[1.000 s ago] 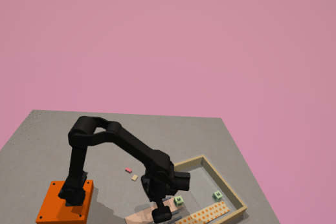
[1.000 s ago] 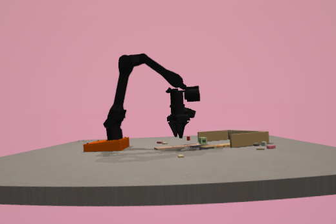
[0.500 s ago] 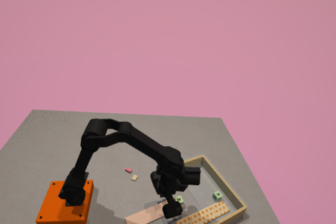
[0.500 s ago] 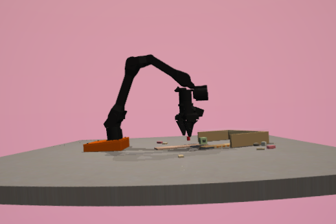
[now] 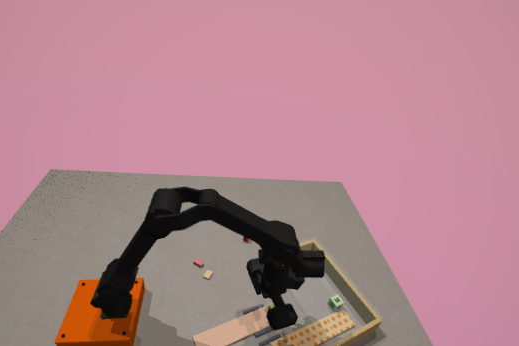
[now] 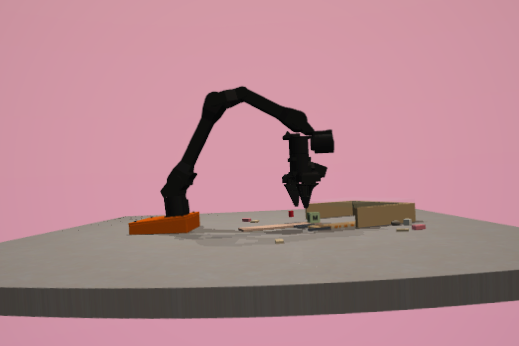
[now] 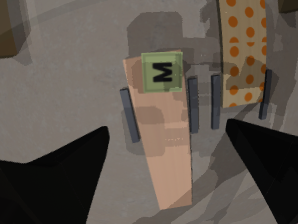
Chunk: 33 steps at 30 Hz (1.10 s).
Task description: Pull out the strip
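1. Now the gripper point(image 6: 301, 197) hangs above the labelled cube point(image 7: 161, 71), its jaws spread nearly as wide as they go and nothing between them.

2. Judging from how things lie, the strip-pulling step looks done: the plain peach strip point(image 7: 162, 143) lies drawn out between its dark guide rails point(image 7: 129, 115), towards the arm's orange base point(image 5: 101, 315). The step in hand is the pick-up.

3. In the wrist view the cube sits at the far end of the peach strip, resting on it. The orange-dotted strip point(image 7: 241, 30) lies beside it, apart from the cube.

4. The cube is pale green with a dark "M" on its top face, which is seen square-on, so it seems to stand flat and upright. A second green cube point(image 5: 337, 301) sits well apart inside the open wooden tray point(image 5: 368, 308); I cannot tell its marking for certain.

5. The next move calls for a straight descent with the fingers passing either side of the cube, then a close on two opposite faces and a lift.

6. The rails stand close beside the cube, so a finger could catch one on the way down.
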### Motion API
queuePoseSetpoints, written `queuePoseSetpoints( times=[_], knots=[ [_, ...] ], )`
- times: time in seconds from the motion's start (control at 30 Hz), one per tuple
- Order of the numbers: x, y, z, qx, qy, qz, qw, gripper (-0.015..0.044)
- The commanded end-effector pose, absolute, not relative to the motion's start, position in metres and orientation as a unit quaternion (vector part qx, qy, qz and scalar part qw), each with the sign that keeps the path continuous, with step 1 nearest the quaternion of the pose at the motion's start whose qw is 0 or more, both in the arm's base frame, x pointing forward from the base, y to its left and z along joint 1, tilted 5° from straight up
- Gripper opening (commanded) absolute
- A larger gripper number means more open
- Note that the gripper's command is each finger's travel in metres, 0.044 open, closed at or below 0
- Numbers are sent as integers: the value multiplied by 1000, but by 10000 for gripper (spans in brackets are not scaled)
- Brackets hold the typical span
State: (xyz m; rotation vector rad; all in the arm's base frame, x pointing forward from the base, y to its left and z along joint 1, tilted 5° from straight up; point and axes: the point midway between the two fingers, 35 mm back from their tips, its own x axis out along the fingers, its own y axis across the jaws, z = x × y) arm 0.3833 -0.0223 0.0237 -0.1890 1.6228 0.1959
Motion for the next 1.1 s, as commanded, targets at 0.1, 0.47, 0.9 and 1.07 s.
queuePoseSetpoints(
  times=[0.1, 0.47, 0.9, 1.07],
  knots=[
    [405, -15, 31, -82, 719, 86, 685, 440],
    [420, -11, 33, -82, 718, 86, 686, 361],
    [419, -11, 12, -82, 718, 86, 686, 250],
    [419, -11, 4, -82, 718, 86, 686, 250]
  ],
)
